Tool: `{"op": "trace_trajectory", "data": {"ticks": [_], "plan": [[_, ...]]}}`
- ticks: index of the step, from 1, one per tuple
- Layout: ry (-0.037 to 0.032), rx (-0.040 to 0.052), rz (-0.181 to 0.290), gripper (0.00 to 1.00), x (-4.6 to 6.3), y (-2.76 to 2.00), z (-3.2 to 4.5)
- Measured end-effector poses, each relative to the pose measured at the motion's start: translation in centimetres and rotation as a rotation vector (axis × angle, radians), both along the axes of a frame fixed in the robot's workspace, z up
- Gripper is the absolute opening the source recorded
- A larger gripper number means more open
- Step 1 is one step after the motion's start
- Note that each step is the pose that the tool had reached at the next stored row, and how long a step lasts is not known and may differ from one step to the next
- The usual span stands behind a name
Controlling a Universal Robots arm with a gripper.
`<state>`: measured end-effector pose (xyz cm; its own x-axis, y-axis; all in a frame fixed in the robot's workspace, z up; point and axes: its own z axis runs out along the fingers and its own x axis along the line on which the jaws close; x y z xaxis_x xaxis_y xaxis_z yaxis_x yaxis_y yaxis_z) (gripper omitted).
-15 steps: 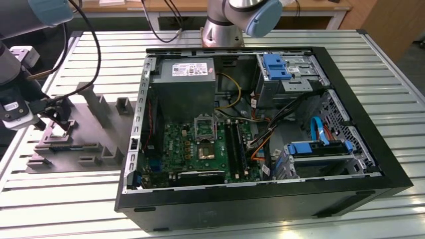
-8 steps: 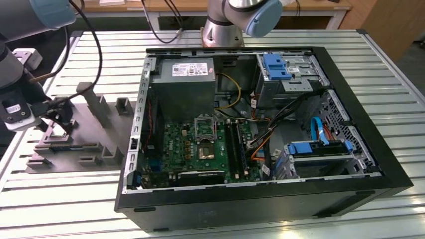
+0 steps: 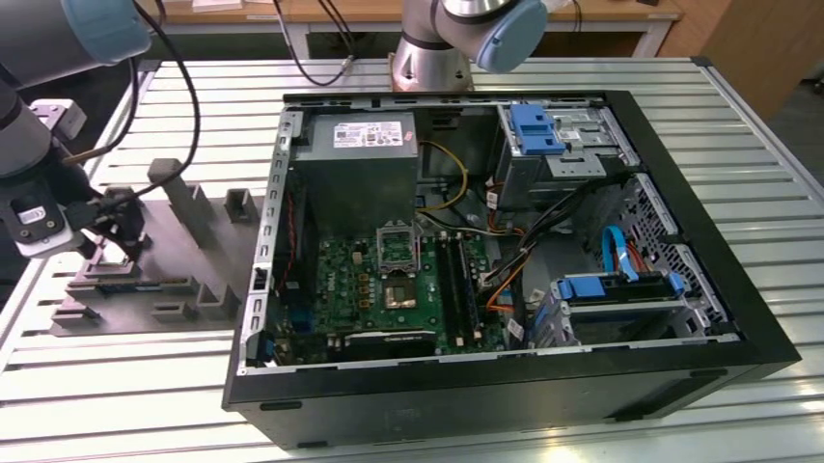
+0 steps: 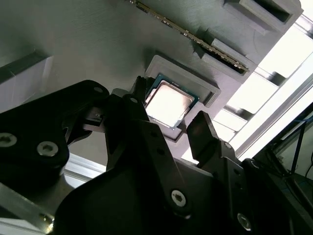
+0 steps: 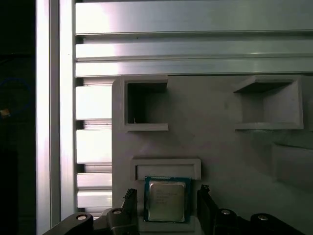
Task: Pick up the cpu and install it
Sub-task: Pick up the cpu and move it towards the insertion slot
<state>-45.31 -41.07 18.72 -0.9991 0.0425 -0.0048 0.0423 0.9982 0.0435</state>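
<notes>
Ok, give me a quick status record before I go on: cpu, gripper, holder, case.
cpu: lying flat in a recess of the grey holder, not lifted
gripper: open, one finger on each side of the cpu, with gaps visible in the first wrist view
grasp: none yet
computer case: open, green board exposed, on the exterior view's right of the holder
install: not done

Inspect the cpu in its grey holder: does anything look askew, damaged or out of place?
Nothing stands out. The cpu lies flat and square in its recess on the grey holder, and the open end effector has a finger on either side of it.
</notes>
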Motion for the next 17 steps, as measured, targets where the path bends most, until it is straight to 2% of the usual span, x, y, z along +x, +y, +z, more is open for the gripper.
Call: {"op": "trace_trajectory", "data": {"ticks": [8,14,17], "plan": [[0.0002,-0.0001,0.000,0.60,-0.01,0.02,-0.49],[-0.0002,0.0000,0.000,0.60,-0.15,0.06,-0.52],[-0.0003,-0.0001,0.001,0.60,-0.21,0.23,-0.52]]}}
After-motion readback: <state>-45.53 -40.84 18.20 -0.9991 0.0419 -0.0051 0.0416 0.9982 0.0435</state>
